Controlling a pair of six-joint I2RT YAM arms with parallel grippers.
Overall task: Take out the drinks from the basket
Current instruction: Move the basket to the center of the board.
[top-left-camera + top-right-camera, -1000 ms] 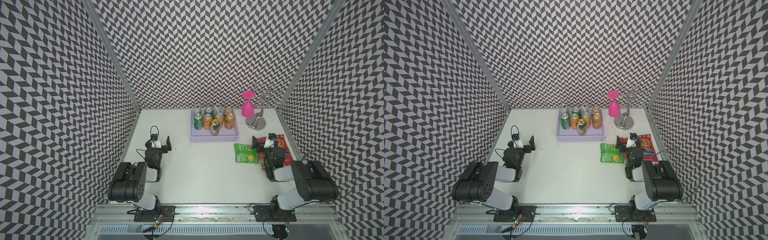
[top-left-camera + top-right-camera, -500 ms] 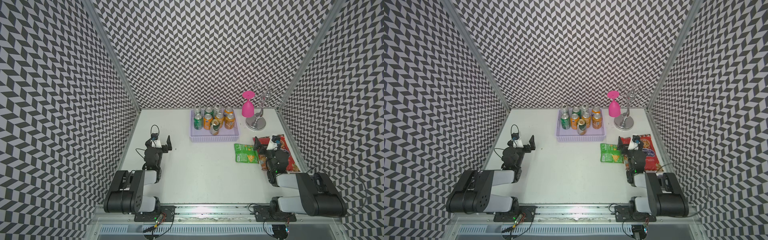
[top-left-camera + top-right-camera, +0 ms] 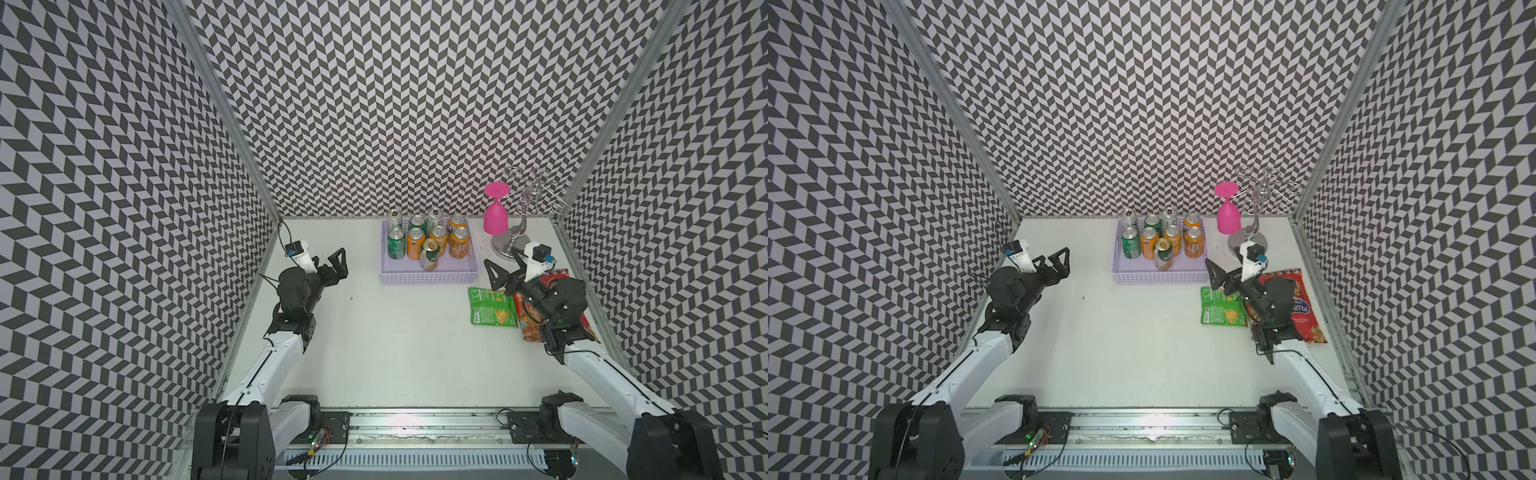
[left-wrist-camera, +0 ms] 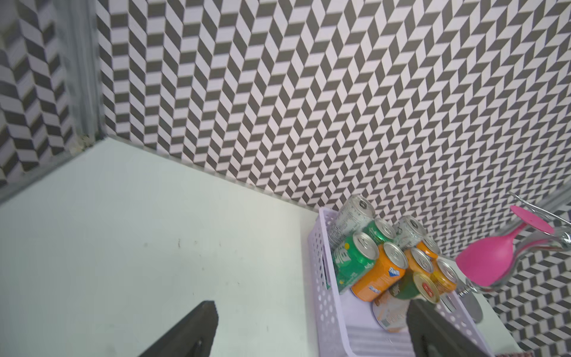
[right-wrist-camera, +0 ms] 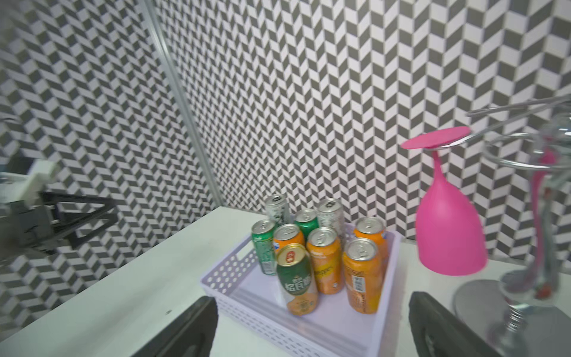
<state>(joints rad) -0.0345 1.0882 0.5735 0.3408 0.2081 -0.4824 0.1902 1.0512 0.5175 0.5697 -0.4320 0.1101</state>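
Note:
The pale lilac basket [image 3: 428, 279] [image 3: 1158, 277] sits at the back middle of the table. Several drinks [image 3: 428, 239] [image 3: 1158, 241] stand in its rear half: orange, green and silver-grey cans. A green-and-orange can [image 5: 296, 278] stands alone in front of them. My left gripper [image 3: 332, 264] [image 3: 1054, 262] hovers open to the left of the basket, empty. In the left wrist view its fingers [image 4: 200, 318] frame the basket's near corner [image 4: 327, 309]. My right gripper [image 3: 505, 266] [image 3: 1225, 266] is open and empty at the basket's right front corner, facing the cans [image 5: 324, 256].
A pink goblet [image 3: 495, 212] hangs upside down on a chrome rack [image 3: 509, 249] right of the basket, close to my right gripper. A green snack bag [image 3: 490, 307] and a red snack bag [image 3: 536, 320] lie under my right arm. Patterned walls enclose three sides.
Both arms have unfolded and reached forward and upward from their low pose, bringing the grippers nearer the basket. Both grippers stay open; the cans have not moved.

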